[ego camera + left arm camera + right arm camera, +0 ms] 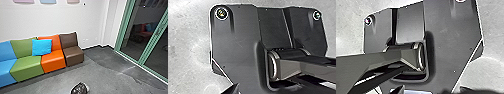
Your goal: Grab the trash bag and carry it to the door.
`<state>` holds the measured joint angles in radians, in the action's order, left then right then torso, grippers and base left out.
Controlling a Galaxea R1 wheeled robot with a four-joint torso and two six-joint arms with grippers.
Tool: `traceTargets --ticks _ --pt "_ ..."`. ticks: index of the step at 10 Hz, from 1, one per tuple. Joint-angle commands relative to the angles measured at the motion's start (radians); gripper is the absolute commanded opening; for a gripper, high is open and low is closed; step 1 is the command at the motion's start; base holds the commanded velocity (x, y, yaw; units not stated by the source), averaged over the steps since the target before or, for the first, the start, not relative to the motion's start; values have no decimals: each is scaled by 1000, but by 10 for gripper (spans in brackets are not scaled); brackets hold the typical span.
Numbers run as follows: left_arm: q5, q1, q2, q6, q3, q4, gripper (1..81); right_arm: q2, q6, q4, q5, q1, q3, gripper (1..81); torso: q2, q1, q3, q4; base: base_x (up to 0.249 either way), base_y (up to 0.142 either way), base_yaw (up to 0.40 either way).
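Head vw | trash bag, btm | blu cushion on sofa | glass dr

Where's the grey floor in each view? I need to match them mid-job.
Head view: grey floor across the lower part, in front of the coloured seats.
Left wrist view: floor beyond the dark plate's edges.
Right wrist view: floor beyond the same plate.
Wrist views' shared landmark: that plate.
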<state>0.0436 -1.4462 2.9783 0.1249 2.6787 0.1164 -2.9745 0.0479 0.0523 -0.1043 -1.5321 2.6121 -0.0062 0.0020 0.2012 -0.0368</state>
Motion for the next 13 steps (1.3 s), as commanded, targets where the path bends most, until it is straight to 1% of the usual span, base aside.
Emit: traceTargets --ticks 1,13 --pt "-62 31 -4 -4 0 8 811 -2 -16 23 69 19 -8 811 0 0 0 0 166 0 0" --pt "-56 28 -2 -4 0 8 811 -2 -16 24 67 13 -6 811 0 0 0 0 166 0 0"
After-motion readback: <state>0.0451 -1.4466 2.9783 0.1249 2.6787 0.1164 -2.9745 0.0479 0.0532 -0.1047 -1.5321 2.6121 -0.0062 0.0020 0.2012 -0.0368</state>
